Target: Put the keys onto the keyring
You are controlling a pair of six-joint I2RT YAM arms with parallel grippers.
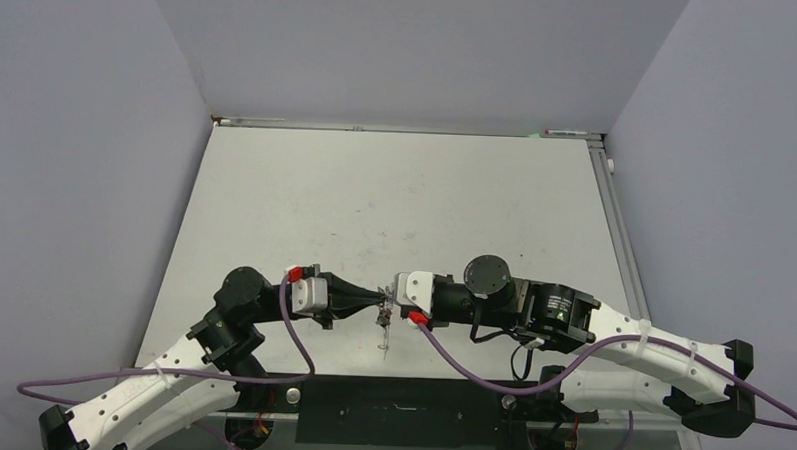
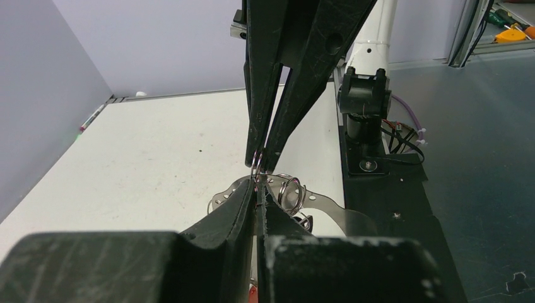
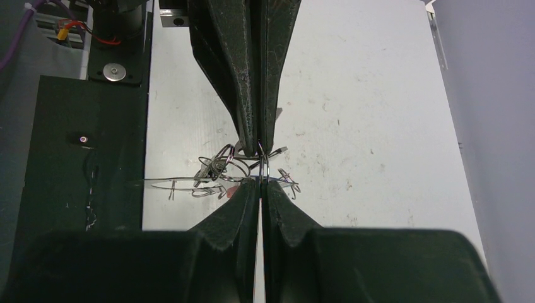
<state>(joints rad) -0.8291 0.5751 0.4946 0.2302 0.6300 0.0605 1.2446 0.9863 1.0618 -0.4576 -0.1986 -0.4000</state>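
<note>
Left tool (image 2: 257, 184) and right tool (image 3: 260, 182) pinch the keyring (image 3: 262, 163).

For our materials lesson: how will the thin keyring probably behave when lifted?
Probably light: the keyring is thin wire. Likely to swing and twist, hanging pinched between the left gripper and right gripper. Its loose clips may slide.
</note>
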